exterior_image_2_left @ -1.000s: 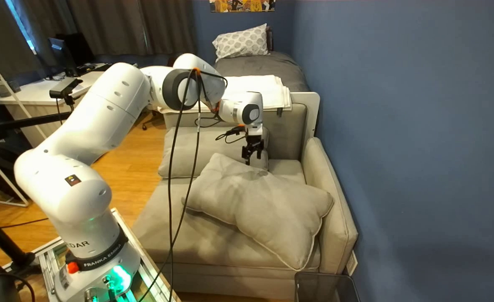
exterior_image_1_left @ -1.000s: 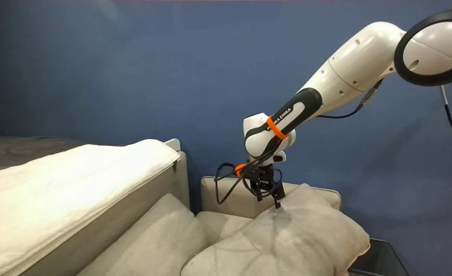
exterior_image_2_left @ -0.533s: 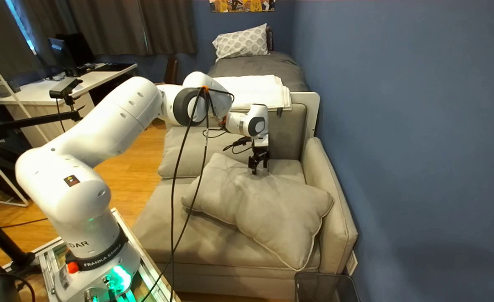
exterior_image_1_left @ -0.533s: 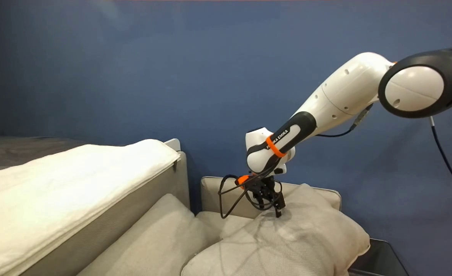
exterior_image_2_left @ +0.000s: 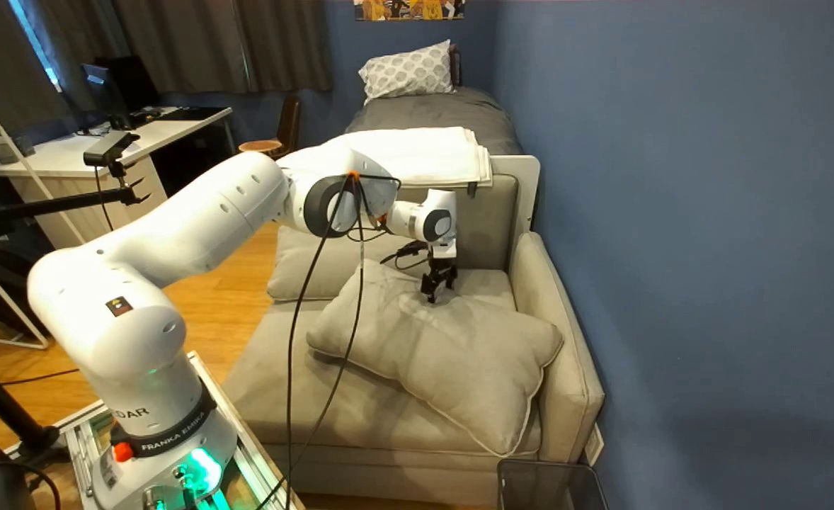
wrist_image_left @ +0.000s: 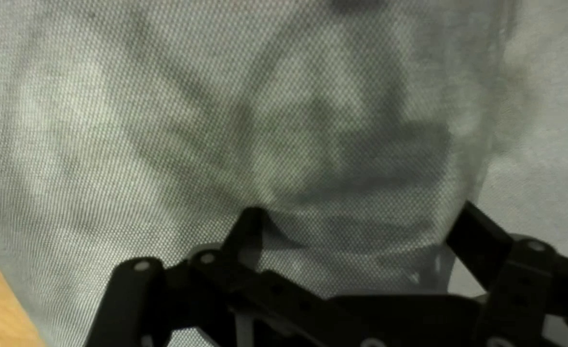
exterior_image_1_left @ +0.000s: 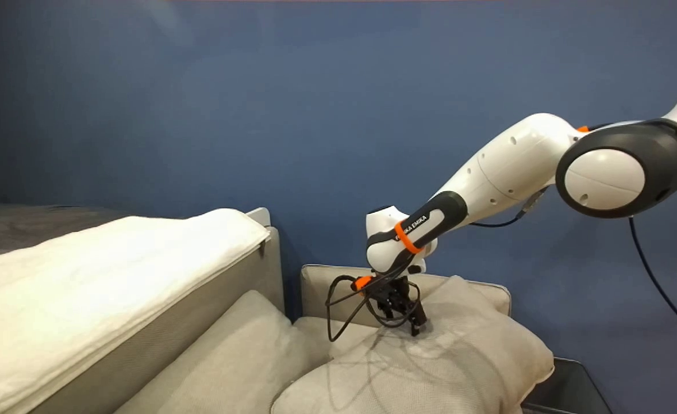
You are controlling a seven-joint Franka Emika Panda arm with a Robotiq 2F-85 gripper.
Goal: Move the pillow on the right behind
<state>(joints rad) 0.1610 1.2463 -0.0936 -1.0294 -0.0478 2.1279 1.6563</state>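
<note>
The pillow [exterior_image_2_left: 459, 354], plump cream-beige, lies slanted across the sofa seat in both exterior views [exterior_image_1_left: 430, 368]. Its right end leans against the armrest. My gripper [exterior_image_2_left: 440, 292] points down at the pillow's far upper edge and also shows over it in an exterior view [exterior_image_1_left: 402, 323]. In the wrist view the gripper [wrist_image_left: 361, 212] is open, its fingers wide apart with pillow fabric [wrist_image_left: 168, 120] between them. One fingertip [wrist_image_left: 251, 217] presses into the fabric and dents it. The other fingertip [wrist_image_left: 479, 236] is at the pillow's edge; whether it touches is unclear.
A greyer beige pillow [exterior_image_2_left: 311, 258] leans on the sofa backrest [exterior_image_2_left: 484, 219]. The armrest [exterior_image_2_left: 558, 354] stands beside the blue wall [exterior_image_2_left: 707, 212]. A dark bin [exterior_image_2_left: 548, 464] stands at the sofa's front. A white blanket [exterior_image_1_left: 114, 259] lies behind the backrest. Loose cables [exterior_image_2_left: 293, 354] hang from my arm.
My arm has lowered. The gripper has gone from above the pillow down onto its upper edge and tilted a little. The pillow has stayed in place, with a dent at the fingertip.
</note>
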